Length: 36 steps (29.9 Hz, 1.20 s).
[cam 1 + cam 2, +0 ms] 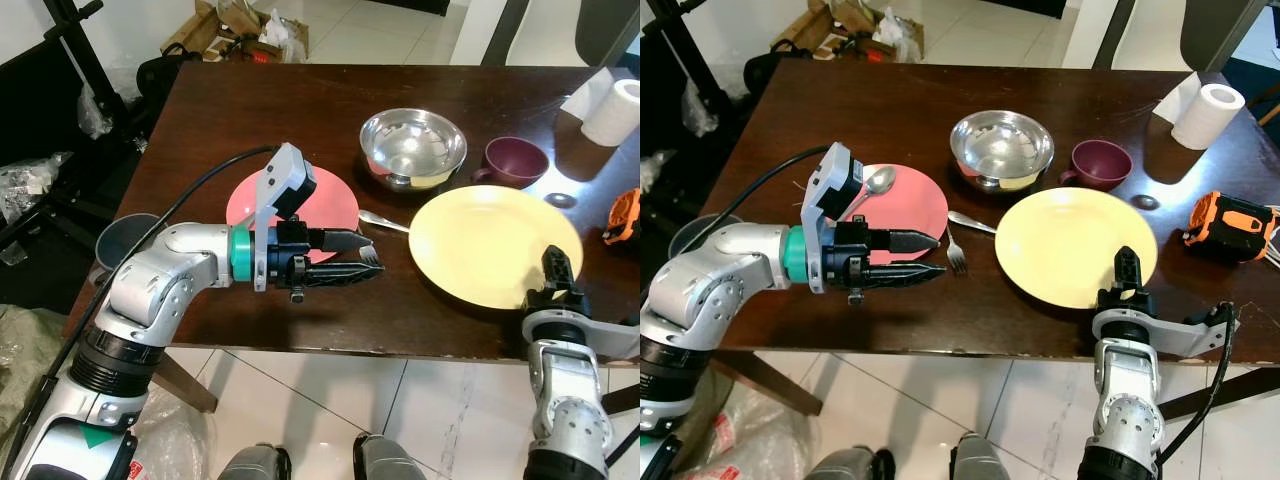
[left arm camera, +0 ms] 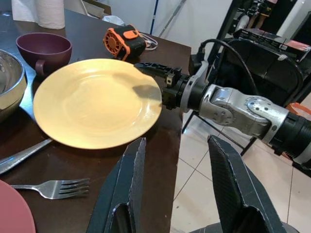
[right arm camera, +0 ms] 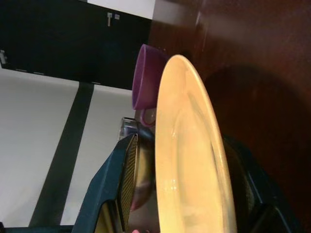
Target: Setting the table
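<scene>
A yellow plate (image 1: pixel 490 240) lies on the dark wooden table (image 1: pixel 240 110) near its front edge. My right gripper (image 1: pixel 553 268) is open, one finger above and one below the plate's near rim (image 3: pixel 189 160). A pink plate (image 1: pixel 905 205) with a spoon (image 1: pixel 878 180) on it sits to the left. Between the two plates are a fork (image 1: pixel 956 256) and a silver handle (image 1: pixel 972 223). My left gripper (image 1: pixel 938 256) hovers open and holds nothing, over the pink plate's near right edge. Its tips are just left of the fork (image 2: pixel 53 187).
A steel bowl (image 1: pixel 412 147) and a purple cup (image 1: pixel 515 160) stand behind the yellow plate. A paper roll (image 1: pixel 625 110) and an orange tool (image 1: pixel 1225 222) are at the right. A grey bucket (image 1: pixel 125 240) sits beside the table's left edge. Clutter lies on the floor at the left.
</scene>
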Available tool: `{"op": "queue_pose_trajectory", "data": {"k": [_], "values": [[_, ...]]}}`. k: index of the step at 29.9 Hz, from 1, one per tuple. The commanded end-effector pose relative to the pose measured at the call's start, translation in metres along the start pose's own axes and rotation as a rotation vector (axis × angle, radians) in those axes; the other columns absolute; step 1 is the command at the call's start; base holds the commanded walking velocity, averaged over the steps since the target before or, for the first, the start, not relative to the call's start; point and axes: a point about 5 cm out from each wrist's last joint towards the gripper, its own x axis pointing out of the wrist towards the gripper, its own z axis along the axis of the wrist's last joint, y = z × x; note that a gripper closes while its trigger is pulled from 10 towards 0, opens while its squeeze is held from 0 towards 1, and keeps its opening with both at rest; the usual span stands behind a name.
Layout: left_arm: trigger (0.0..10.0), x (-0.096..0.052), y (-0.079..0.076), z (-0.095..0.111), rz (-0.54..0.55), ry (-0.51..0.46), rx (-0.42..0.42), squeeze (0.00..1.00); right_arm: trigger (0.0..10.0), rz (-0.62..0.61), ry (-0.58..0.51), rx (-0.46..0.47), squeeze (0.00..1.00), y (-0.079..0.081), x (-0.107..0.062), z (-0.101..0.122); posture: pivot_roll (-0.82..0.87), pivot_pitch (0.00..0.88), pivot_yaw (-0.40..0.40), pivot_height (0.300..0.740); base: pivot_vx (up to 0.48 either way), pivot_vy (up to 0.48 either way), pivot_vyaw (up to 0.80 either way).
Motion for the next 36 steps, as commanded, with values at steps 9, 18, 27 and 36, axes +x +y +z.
{"op": "queue_pose_trajectory", "data": {"k": [9, 18, 27, 36], "values": [[10.0, 0.001, -0.002, -0.004, -0.018, 0.018, -0.022, 0.0, 10.0, -0.141, -0.156, -0.013, 0.0, 0.026, -0.033, 0.01, 0.02, 0.016, 0.069, 0.74, 0.0, 0.0, 0.0], [10.0, 0.003, -0.002, -0.005, -0.027, 0.02, -0.026, 0.0, 10.0, -0.313, -0.29, -0.112, 0.0, 0.022, -0.054, 0.035, 0.01, 0.02, 0.073, 0.74, 0.0, 0.0, 0.0], [10.0, 0.006, -0.001, -0.004, -0.03, 0.015, -0.025, 0.0, 10.0, -0.243, -0.391, -0.462, 0.0, 0.048, -0.049, 0.061, 0.01, 0.018, 0.082, 0.74, 0.0, 0.0, 0.0], [10.0, 0.012, 0.02, 0.001, 0.183, -0.049, -0.029, 0.0, 10.0, 0.279, -0.11, -1.073, 0.0, 0.109, -0.036, -0.003, 0.01, 0.014, 0.092, 0.74, 0.0, 0.0, 0.0]]}}
